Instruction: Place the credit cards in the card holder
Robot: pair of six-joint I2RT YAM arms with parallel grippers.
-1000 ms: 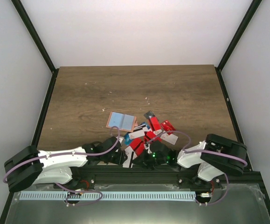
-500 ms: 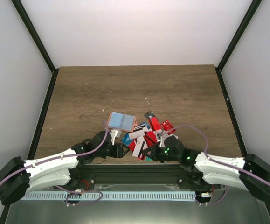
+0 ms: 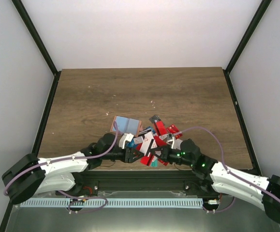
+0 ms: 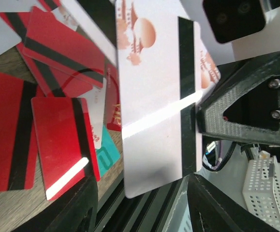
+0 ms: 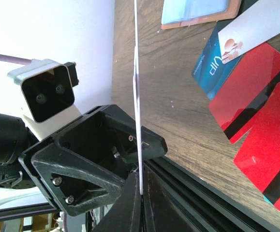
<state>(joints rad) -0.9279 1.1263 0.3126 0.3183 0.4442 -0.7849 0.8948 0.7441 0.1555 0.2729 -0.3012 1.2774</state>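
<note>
- The right claw (image 3: 157,152) is closed tight on a white card (image 4: 154,96). It pinches the card by one edge, so its own camera sees the card edge-on.
- The white card has a black stripe along one side and a reddish-brown print. It is held up off the desk (image 3: 178,92), over the middle of the near edge.
- The left claw (image 3: 133,155) faces the right one from the other side. Its jaws stand partly apart with the white card between them. Whether either finger touches the card cannot be told.
- The card holder (image 3: 126,125) lies flat and open, showing a pale blue inside with a salmon-brown rim. It sits left of centre, toward the near edge and just beyond the left claw.
- The credit cards (image 3: 164,133) lie in a loose overlapping heap just right of the holder, near the middle of the near edge.
- Most are red with black stripes (image 4: 62,145), and a teal-blue one (image 5: 214,63) lies closest to the holder.
</note>
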